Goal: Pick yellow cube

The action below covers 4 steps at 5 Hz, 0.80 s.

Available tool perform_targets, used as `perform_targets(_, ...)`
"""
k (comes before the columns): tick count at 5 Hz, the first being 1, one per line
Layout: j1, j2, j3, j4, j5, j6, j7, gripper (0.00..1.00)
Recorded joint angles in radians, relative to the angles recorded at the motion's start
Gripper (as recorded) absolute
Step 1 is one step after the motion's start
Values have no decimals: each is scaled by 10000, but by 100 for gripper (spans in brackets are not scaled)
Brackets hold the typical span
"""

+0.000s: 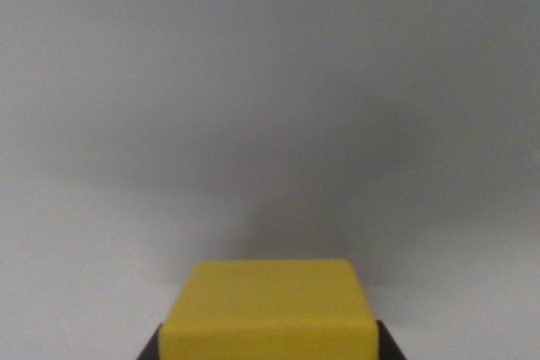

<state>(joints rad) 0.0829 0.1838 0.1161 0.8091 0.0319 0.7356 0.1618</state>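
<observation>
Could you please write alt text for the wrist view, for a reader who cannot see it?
A bright yellow cube with rounded edges fills the bottom centre of the wrist view, flanked by the two dark fingertips of the pincer, which touch its left and right sides. Behind it lies a plain, blurred grey surface with a soft shadow above the cube.

Yellow cube: the yellow, round-edged cube point(268, 309) looks like smooth plastic or painted wood, and I cannot tell which. Its finish is matt, with only a soft sheen along the front top edge and no grain or print showing.

Gripper fingers: dark, nearly black fingers point(152, 348) show at either lower corner of the cube. They look matt, but too little is in view to name the material.

Background surface: the pale grey surface point(270, 107) is plain, even and matt, softly shadowed behind the cube; the picture is too blurred to show texture.
</observation>
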Motion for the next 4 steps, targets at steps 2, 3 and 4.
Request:
perform_targets(2, -4, -120, -2, 181, 9, 300, 1, 100)
perform_targets(3, -8, -255, -5, 385, 19, 639, 1, 100)
perform_targets(4, -8, -255, -5, 385, 19, 639, 1, 100)
